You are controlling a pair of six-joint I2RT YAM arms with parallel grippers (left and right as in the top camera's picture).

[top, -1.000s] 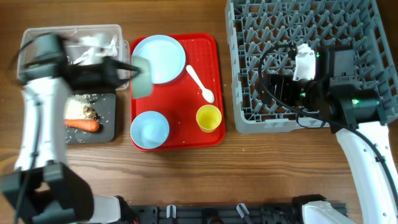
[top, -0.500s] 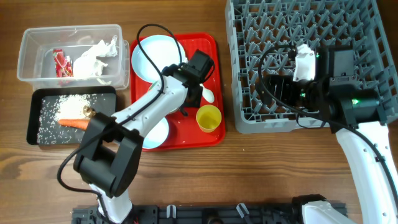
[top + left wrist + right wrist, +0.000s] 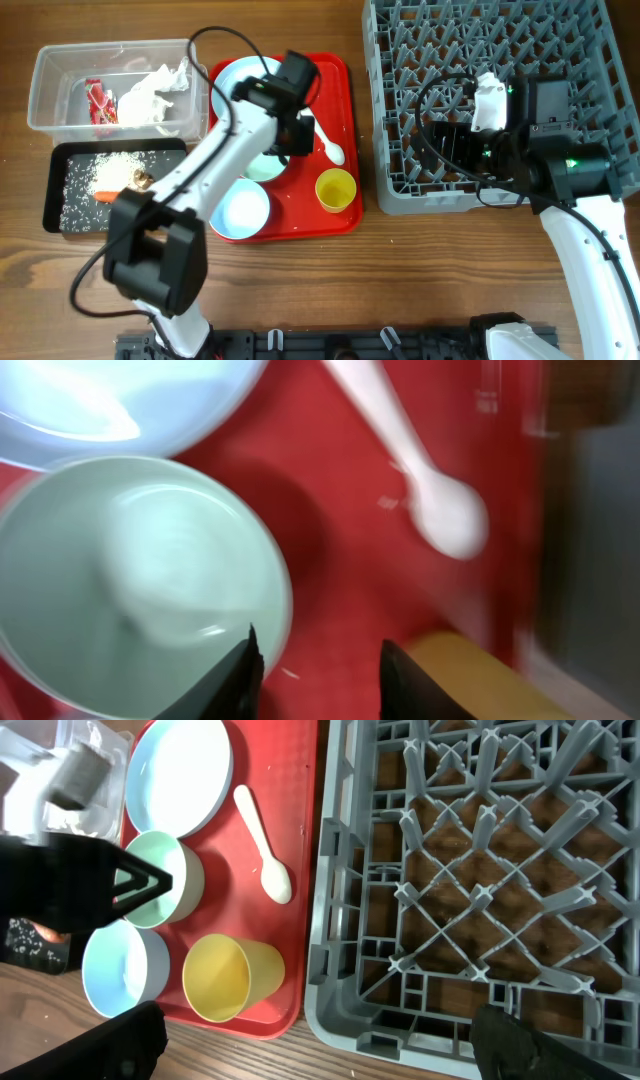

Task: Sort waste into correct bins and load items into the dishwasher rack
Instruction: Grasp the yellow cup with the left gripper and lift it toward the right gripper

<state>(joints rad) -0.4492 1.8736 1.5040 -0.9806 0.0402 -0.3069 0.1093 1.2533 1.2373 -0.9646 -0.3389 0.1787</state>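
Two fingers [image 3: 243, 672] seemingly straddle green bowl [image 3: 130, 590] rim.

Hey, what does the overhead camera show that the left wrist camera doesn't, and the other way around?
Only overhead: the clear tub holding the red wrapper and tissue, the black tray with rice and the carrot, and the grey rack.

Only left wrist: the left gripper up close, fingertips apart, just beside the rim of the pale green bowl.

Both: the pale green bowl, pale blue plate, white spoon, yellow cup and red tray.
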